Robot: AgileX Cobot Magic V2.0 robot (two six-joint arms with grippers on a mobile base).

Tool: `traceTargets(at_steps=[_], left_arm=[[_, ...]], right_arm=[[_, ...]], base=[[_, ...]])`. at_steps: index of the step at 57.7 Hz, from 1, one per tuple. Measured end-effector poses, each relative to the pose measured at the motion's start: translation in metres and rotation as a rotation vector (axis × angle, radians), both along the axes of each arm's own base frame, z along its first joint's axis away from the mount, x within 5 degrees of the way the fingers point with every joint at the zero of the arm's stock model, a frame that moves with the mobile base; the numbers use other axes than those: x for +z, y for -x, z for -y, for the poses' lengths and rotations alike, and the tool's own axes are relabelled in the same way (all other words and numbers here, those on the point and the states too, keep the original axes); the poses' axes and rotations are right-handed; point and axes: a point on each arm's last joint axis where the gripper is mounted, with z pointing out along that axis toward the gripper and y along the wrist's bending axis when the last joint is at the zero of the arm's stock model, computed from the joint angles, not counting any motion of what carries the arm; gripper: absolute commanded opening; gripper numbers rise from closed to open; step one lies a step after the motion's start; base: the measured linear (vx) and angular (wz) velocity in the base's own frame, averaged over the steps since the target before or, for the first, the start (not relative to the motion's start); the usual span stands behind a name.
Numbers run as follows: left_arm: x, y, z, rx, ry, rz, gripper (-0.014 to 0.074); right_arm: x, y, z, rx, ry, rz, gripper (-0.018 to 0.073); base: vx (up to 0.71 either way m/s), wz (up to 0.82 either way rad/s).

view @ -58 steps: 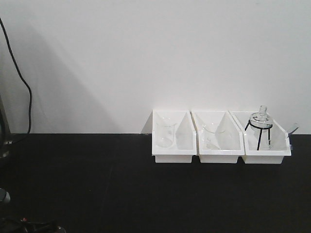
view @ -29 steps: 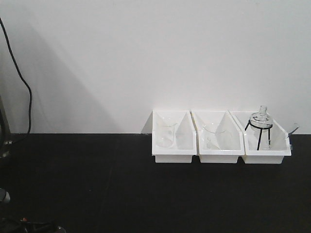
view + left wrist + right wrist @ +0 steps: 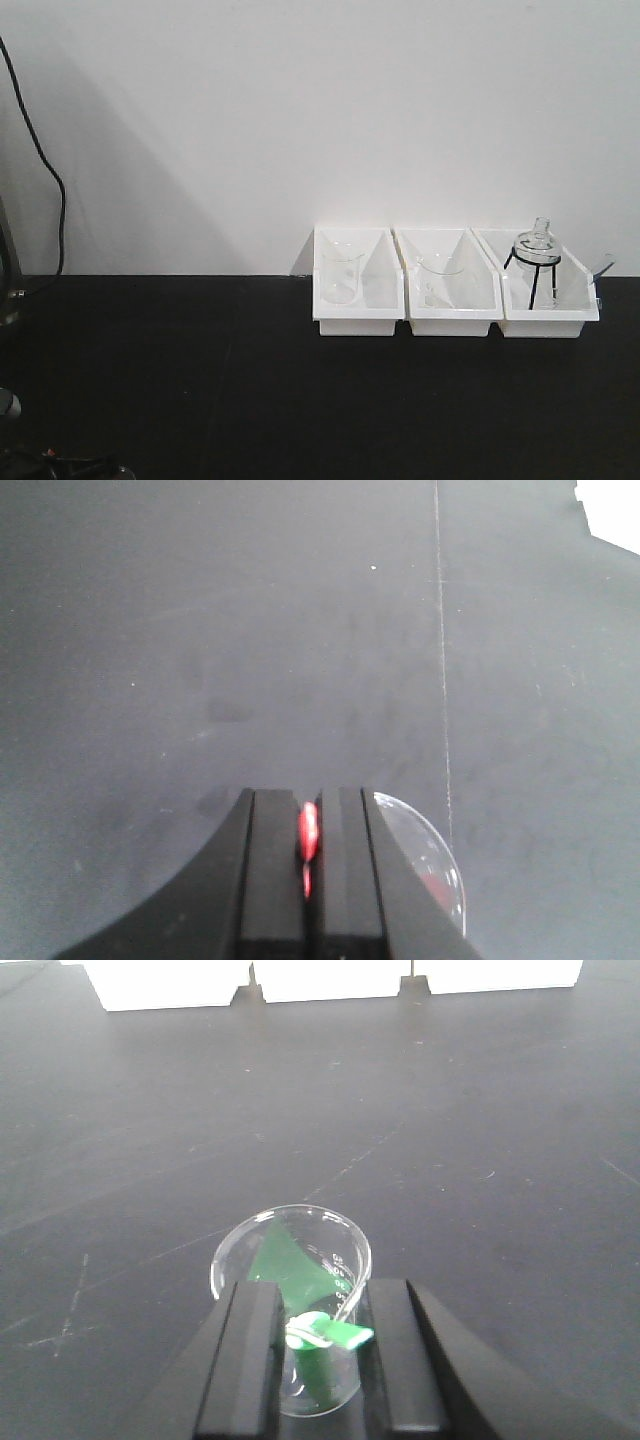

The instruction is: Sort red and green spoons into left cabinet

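Note:
In the left wrist view my left gripper point(image 3: 308, 798) is shut on the red spoon point(image 3: 308, 832), which stands edge-on between the black fingers above the black counter. A glass beaker point(image 3: 425, 850) shows just right of the fingers. In the right wrist view the green spoon point(image 3: 318, 1335) stands in a small glass beaker point(image 3: 352, 1235). My right gripper point(image 3: 325, 1288) is open, one finger on each side of the beaker and the spoon's top end. The spoon's top lies close to the right finger. The left cabinet is out of view.
Three white plastic bins point(image 3: 357, 322) stand in a row against the white wall at the back right of the black counter point(image 3: 200, 380). They hold glass beakers and a flask on a black tripod point(image 3: 536, 262). A black cable point(image 3: 55, 200) hangs at the far left.

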Motion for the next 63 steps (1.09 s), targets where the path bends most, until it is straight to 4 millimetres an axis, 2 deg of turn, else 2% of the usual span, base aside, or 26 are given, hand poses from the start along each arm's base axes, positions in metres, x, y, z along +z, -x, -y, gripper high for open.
traceTargets(at_steps=[21,49,63], left_arm=[[-0.0001,0.0001,0.0000,0.000,0.000,-0.001,-0.0006],[-0.0006,0.0005,0.0001,-0.002,0.000,-0.008,-0.0006],[-0.0006,0.0005,0.0001,-0.002,0.000,-0.009,-0.0006]], right_arm=[[0.0000,0.0000,0.0000,0.000,0.000,0.000,0.0260],[0.0000,-0.0001,0.0009,-0.010,0.000,0.000,0.0006],[0.0000,-0.0001,0.0009,-0.009,0.003,0.000,-0.0007]], base=[[0.00,0.00],[0.00,0.00],[0.00,0.00]])
